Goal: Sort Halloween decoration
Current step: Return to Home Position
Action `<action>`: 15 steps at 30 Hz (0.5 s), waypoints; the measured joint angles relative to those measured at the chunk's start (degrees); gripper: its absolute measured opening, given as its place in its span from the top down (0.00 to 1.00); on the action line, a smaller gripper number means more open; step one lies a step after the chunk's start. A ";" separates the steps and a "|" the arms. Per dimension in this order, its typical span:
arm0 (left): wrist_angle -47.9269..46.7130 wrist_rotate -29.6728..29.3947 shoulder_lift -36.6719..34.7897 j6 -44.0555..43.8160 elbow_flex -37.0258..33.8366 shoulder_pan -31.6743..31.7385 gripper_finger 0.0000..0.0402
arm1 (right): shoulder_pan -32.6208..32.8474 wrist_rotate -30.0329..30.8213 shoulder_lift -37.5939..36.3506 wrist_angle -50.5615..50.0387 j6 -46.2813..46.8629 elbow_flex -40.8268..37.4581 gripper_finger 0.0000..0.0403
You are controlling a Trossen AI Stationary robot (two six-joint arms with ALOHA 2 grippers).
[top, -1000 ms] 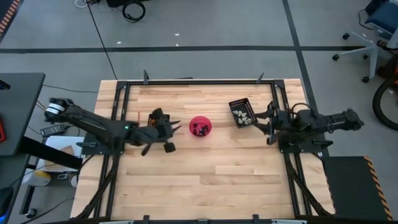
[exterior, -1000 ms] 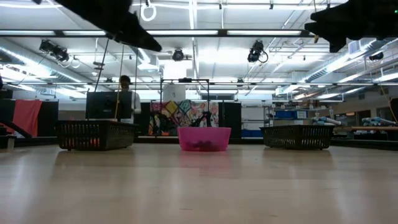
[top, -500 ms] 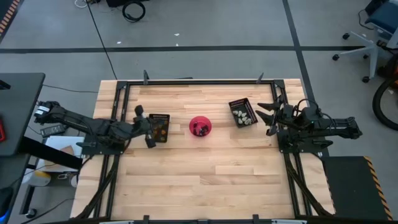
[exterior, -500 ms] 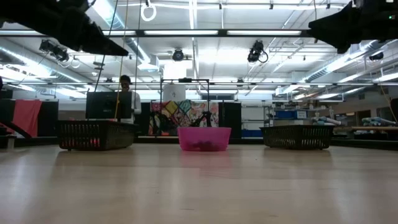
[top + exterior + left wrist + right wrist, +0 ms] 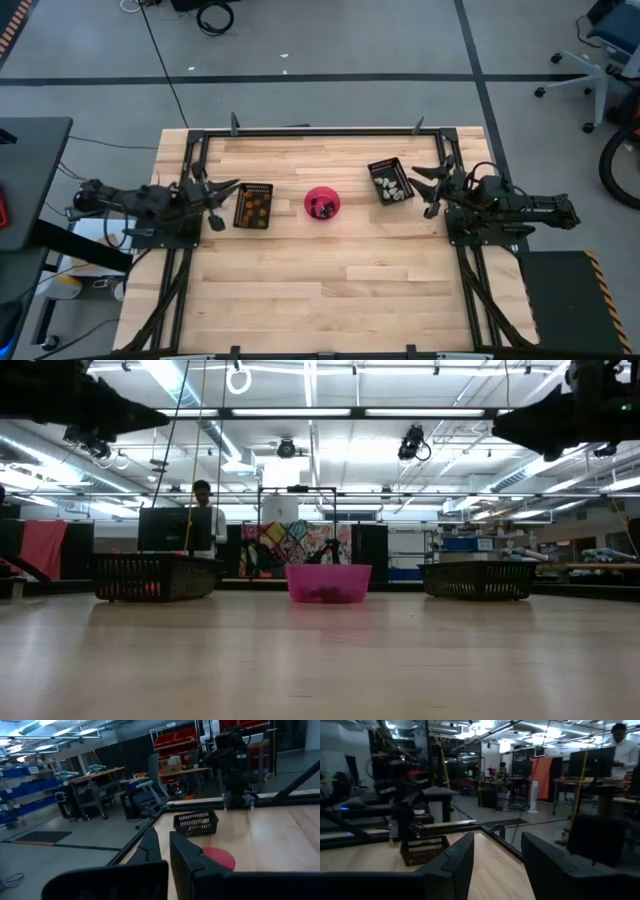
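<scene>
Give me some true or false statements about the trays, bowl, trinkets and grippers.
The pink bowl sits between the left tray and the right tray. True.
The left tray holds whitish trinkets. False: orange trinkets; the whitish trinkets are in the right tray.
The pink bowl holds dark trinkets. True.
The right gripper grips a trinket. False: its jaws are open and empty, near the right tray.
The left gripper hangs over the bowl. False: it is beside the left tray.
</scene>
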 joint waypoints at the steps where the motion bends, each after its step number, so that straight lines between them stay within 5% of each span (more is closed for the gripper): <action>1: -1.45 0.36 -1.79 -0.03 -0.31 0.00 1.00 | 0.00 -0.34 0.00 -0.03 0.59 0.00 0.59; 7: -0.10 5.43 -5.44 -0.08 -3.93 0.00 1.00 | -0.03 -0.21 0.04 6.07 3.59 -4.01 0.59; 15: 13.14 14.44 -5.42 0.65 -12.00 0.23 1.00 | -0.47 4.22 -0.04 11.20 7.47 -6.86 0.59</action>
